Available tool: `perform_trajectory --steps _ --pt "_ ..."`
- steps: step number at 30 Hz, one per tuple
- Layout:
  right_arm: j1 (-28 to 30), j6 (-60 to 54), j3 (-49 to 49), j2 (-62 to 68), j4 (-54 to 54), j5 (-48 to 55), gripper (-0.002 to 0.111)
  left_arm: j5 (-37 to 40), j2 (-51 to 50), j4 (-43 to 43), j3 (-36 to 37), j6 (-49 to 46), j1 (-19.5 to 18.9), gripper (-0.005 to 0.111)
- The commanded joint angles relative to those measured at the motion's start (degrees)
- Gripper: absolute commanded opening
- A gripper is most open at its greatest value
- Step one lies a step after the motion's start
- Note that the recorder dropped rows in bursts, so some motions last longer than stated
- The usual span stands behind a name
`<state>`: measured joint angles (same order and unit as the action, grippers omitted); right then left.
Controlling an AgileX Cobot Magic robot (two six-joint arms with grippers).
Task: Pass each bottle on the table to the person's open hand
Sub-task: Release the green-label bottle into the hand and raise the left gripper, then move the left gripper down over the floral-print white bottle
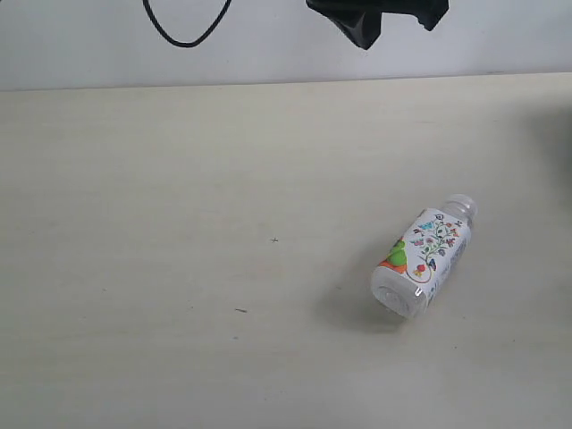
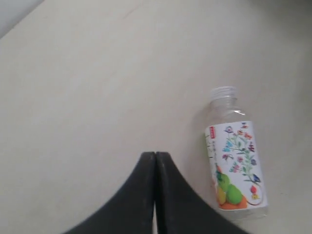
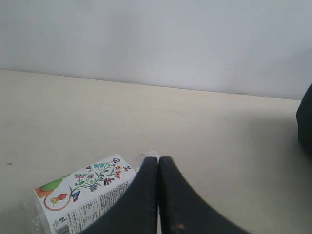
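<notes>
On the worktop (image 1: 179, 223) one floral bottle (image 1: 424, 259), the only one in view, lies sideways, not yet handed over. The left tool (image 2: 155, 157) and right tool (image 3: 158, 161) are clenched, empty.

The right claw (image 3: 158, 158), fingers pressed together, hides most of the neck of the floral-labelled bottle (image 3: 83, 195), and the frame edge crops the bottle's base. A dark shape (image 3: 306, 122) beside it is too cropped to identify. At the far side, a black arm part (image 1: 375, 18) and a cable loop (image 1: 183, 31) run out of frame. The left claw (image 2: 155, 154) shows only its fingertips. The label print and the specks (image 1: 239, 310) on the worktop (image 1: 134, 179) are too small to make out.
</notes>
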<state>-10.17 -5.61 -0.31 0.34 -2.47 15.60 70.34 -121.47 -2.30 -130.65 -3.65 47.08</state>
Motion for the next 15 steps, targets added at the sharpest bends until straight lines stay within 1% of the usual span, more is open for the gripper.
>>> perform_trajectory --steps 1,4,7,9,11,12,15 --pt "0.17 -0.22 0.31 -0.34 -0.23 -0.26 0.0 -0.38 0.97 -20.39 1.12 -11.05 -5.09 0.0" --pt "0.17 -0.22 0.31 -0.34 -0.23 -0.26 0.0 -0.38 1.08 -33.5 4.33 -19.18 -9.35 0.0" --pt "0.17 -0.22 0.31 -0.34 -0.23 -0.26 0.0 -0.38 1.71 -40.97 9.76 -25.06 -13.33 0.0" --pt "0.17 -0.22 0.31 -0.34 -0.23 -0.26 0.0 -0.38 2.32 -45.13 13.63 -28.07 -15.92 0.0" --pt "0.17 -0.22 0.31 -0.34 -0.23 -0.26 0.0 -0.38 3.56 -48.18 17.81 -33.63 -17.97 0.0" --pt "0.17 -0.22 0.31 -0.34 -0.23 -0.26 0.0 -0.38 4.27 -49.27 20.67 -37.52 -19.09 0.0" --pt "0.17 -0.22 0.31 -0.34 -0.23 -0.26 0.0 -0.38 6.66 -50.56 27.15 -42.67 -21.02 0.0"
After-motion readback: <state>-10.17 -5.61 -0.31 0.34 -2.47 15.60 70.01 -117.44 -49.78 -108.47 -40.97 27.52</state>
